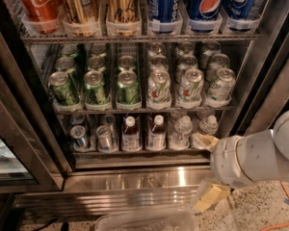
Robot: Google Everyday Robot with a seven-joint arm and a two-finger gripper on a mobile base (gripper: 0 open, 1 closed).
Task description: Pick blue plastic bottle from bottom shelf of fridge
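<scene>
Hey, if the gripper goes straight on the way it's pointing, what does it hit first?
Probably the rightmost clear water bottle on the bottom shelf. The gripper sits just below-right of it, well right of the brown bottles. Depth is unclear.
</scene>
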